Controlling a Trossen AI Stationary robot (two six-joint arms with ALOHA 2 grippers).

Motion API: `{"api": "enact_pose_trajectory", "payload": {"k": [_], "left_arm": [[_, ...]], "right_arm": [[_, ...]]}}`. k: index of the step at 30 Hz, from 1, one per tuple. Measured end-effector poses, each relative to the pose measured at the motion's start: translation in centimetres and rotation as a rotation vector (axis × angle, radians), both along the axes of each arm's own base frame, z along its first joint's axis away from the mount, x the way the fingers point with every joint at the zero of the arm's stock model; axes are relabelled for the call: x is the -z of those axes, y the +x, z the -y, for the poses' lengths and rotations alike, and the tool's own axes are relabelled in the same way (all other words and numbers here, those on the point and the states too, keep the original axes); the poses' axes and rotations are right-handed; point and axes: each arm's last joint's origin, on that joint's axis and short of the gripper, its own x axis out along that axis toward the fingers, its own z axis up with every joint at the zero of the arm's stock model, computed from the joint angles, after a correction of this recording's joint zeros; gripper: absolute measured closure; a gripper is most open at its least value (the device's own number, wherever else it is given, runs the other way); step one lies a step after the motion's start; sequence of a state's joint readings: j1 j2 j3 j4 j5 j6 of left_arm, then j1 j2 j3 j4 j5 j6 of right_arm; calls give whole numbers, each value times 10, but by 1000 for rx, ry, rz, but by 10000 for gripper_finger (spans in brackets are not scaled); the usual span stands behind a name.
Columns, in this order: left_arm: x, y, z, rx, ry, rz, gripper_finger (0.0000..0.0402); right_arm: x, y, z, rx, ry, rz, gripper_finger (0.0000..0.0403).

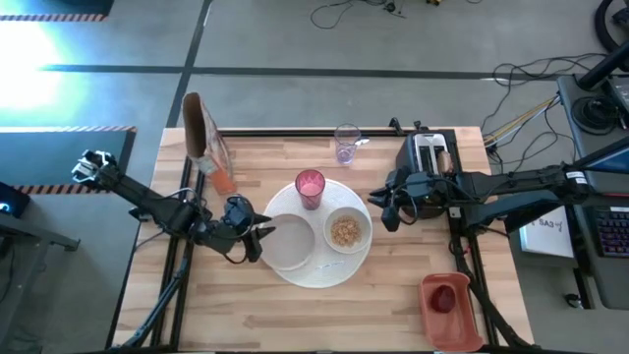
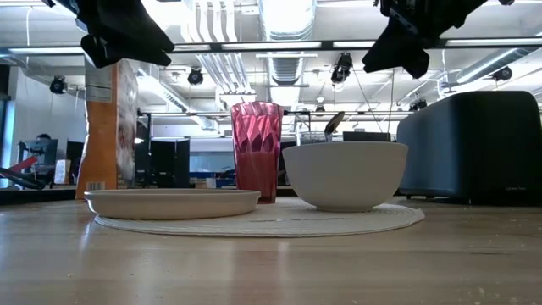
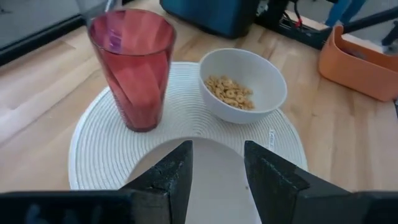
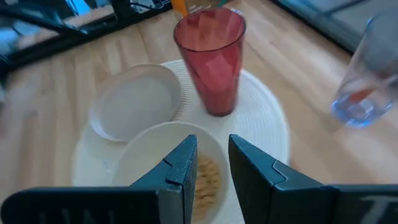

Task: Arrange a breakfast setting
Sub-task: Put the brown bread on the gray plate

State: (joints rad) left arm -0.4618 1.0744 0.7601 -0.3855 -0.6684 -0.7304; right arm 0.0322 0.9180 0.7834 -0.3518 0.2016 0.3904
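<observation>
Left gripper (image 3: 217,171) hovers with fingers spread high above the left edge of the small white plate (image 1: 290,242), which sits on the large round white woven mat (image 1: 319,270). Right gripper (image 4: 212,163), fingers parted too, hangs between the white bowl of cereal (image 1: 346,230) and the toaster; the tall pink cup (image 1: 310,188) stands just beyond both.

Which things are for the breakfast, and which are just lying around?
For breakfast:
large round white mat
small white plate
white bowl with cereal
pink cup
clear purplish glass
toaster

Just lying around:
orange tray
tall bag
</observation>
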Motion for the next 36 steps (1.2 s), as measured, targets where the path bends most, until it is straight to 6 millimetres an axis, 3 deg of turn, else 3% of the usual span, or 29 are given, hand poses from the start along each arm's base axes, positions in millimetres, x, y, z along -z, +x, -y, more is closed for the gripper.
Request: {"api": "enact_pose_trajectory", "payload": {"k": [6,20,28,32,36], "left_arm": [[1,-1,0,-12,19,4,282],[14,-20,-4,26,17,59,304],[34,-26,-8,20,6,174,309],[41,-30,-10,33,1,242,309],[45,-34,-12,47,14,281,309]], "right_arm": [[0,0,-1,36,107,19,321],[-13,7,0,56,130,172,321],[-9,-23,26,504,166,50,321],[-27,-45,40,654,178,-101,321],[-54,-51,46,687,165,-133,321]]}}
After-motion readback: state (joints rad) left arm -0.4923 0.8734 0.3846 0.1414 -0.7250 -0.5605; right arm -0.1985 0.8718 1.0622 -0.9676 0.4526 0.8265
